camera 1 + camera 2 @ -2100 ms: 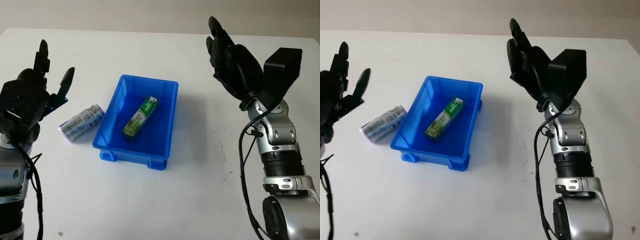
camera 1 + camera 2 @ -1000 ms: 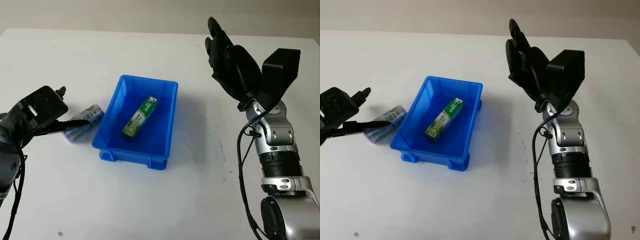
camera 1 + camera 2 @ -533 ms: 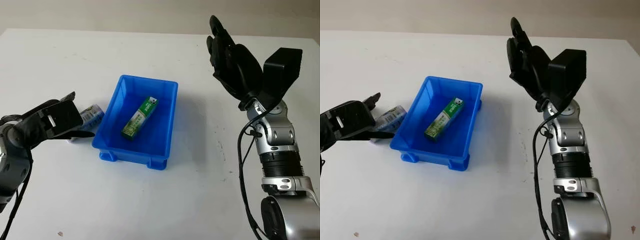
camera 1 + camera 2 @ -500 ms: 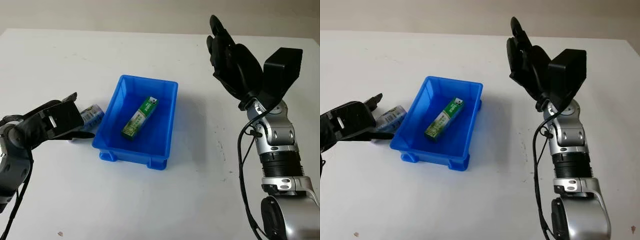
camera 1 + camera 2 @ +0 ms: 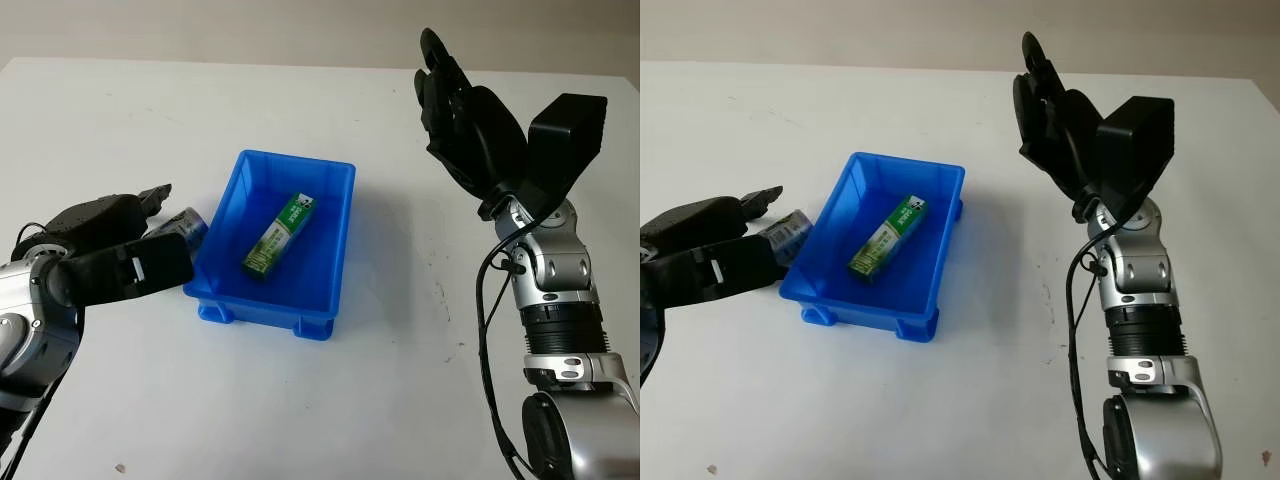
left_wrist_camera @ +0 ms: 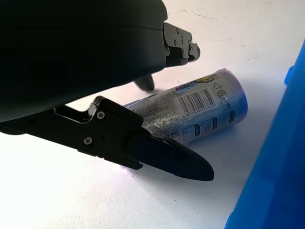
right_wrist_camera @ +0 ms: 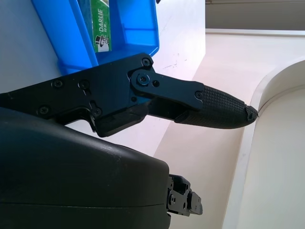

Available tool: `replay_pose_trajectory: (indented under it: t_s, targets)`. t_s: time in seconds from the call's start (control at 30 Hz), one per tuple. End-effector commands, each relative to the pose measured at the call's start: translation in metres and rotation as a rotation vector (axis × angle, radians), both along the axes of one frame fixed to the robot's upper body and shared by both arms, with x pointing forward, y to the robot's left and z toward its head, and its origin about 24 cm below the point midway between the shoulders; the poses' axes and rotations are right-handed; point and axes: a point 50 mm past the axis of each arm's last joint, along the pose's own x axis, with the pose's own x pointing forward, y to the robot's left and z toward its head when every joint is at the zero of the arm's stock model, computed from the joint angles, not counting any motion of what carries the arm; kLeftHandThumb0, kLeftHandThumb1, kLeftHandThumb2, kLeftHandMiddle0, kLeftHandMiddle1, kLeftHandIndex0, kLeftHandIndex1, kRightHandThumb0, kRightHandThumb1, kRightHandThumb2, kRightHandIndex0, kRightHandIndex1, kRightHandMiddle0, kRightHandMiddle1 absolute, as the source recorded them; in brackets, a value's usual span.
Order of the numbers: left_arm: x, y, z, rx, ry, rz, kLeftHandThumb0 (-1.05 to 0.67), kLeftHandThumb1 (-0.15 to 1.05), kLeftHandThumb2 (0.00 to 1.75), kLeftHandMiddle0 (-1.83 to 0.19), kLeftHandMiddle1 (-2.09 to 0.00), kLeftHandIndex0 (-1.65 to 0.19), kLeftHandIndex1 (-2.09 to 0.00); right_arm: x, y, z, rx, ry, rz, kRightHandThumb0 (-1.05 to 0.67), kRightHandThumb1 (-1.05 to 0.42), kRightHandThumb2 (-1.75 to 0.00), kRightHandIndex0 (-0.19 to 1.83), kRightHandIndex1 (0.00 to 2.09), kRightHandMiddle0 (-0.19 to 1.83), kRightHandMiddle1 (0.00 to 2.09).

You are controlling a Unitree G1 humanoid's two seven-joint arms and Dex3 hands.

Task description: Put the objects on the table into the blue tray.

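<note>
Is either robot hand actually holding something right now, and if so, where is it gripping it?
Nothing is held. The left robot hand brackets the silver can lying beside the blue tray, not yet gripping. The right robot hand is raised, open.

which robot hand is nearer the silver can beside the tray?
Left. The left robot hand is over the silver can, fingers around it; the right robot hand is raised beyond the blue tray.

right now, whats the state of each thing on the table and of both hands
Blue plastic tray: upright on the table, holding the green box.
Green rectangular box: lying flat inside the tray.
Silver cylindrical can: on its side on the table beside the tray, not yet grasped.
Left hand: open, low over the can.
Right hand: open, raised in the air beyond the tray's other side.
</note>
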Motion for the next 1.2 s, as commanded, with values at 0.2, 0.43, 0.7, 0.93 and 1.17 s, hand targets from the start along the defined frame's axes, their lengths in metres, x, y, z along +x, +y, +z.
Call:
replay_pose_trajectory:
  t_s: [0.2, 0.43, 0.7, 0.93, 1.17]
  targets:
    - [0.0051, -0.0103, -0.0048, 0.106, -0.050, -0.061, -0.65, 1.03, 0.06, -0.10, -1.54, -0.10, -0.95, -0.0019, -0.0023, 0.0039, 0.021, -0.021, -0.005, -0.82, -1.05, -0.71, -0.19, 0.00, -0.19, 0.00]
    - [0.0077, -0.0122, -0.0080, 0.178, -0.061, -0.094, -0.59, 1.05, 0.09, -0.50, -2.09, -0.19, -1.58, -0.0032, -0.0041, 0.0050, 0.037, -0.034, -0.005, -0.84, -1.05, -0.68, -0.19, 0.00, -0.19, 0.00]
    - [0.0086, -0.0123, -0.0060, 0.246, -0.051, -0.115, -0.46, 1.05, 0.21, -0.65, -1.87, -0.32, -1.79, -0.0031, -0.0045, 0.0057, 0.047, -0.036, -0.006, -0.82, -1.05, -0.67, -0.19, 0.00, -0.19, 0.00]
    - [0.0091, -0.0116, -0.0053, 0.300, -0.072, -0.130, -0.42, 1.05, 0.21, -0.66, -2.09, -0.19, -2.06, -0.0023, -0.0039, 0.0066, 0.058, -0.035, 0.003, -0.81, -1.05, -0.68, -0.19, 0.00, -0.19, 0.00]
    - [0.0110, -0.0104, -0.0013, 0.300, -0.115, -0.148, -0.37, 1.05, 0.23, -0.92, -2.09, 0.10, -2.09, -0.0020, -0.0051, 0.0070, 0.066, -0.031, 0.011, -0.80, -1.05, -0.67, -0.19, 0.00, -0.19, 0.00]
